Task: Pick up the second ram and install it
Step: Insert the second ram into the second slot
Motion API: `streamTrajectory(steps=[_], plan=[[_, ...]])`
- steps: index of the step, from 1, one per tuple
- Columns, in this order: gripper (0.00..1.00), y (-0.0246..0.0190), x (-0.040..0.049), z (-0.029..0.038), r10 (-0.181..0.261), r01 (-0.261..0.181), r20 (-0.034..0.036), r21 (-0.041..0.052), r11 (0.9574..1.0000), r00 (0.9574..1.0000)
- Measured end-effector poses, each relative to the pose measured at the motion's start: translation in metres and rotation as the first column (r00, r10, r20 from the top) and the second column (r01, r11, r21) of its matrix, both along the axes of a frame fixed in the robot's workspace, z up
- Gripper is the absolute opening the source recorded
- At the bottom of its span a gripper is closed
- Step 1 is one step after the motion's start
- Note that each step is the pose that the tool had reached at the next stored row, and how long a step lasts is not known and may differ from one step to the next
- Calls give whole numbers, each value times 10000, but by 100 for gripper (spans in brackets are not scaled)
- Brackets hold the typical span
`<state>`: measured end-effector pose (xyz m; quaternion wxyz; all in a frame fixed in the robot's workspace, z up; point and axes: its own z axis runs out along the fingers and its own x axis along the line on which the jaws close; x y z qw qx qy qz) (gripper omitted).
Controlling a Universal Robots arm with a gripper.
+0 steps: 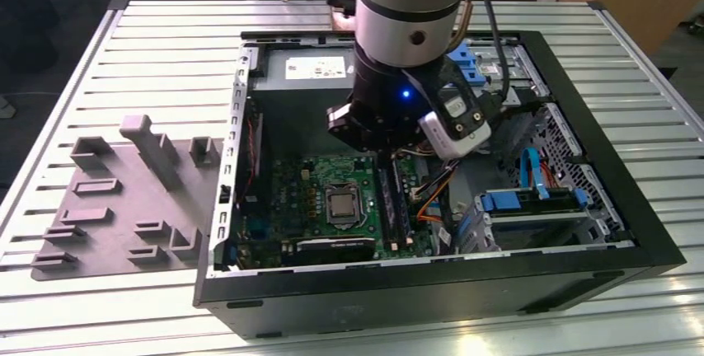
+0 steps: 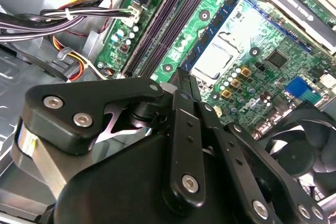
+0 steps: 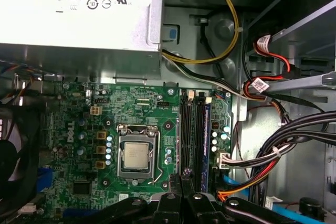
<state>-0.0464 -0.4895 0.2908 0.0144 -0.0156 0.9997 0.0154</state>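
Second ram (image 2: 182,80) clenched in pincer (image 2: 180,95) over the slots (image 3: 191,129); I reckon slight skew could jam it.

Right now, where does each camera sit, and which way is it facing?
Exterior view: above and off the arm, looking down into the open computer case; the arm shows.
First wrist view: on the arm, facing the motherboard squarely; the gripper shows.
Second wrist view: on the arm, behind the gripper, facing the motherboard aslant.
Shared: both wrist views show the processor socket.
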Motion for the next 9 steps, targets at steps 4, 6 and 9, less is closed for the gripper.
streamTrajectory(steps=[4, 6, 9], plan=[[12, 0, 20, -13, -6, 6, 1, 7, 10000, 10000], [12, 0, 21, -18, -7, 7, 0, 7, 10000, 10000], [12, 0, 22, -33, -6, 6, 1, 15, 10000, 10000]])
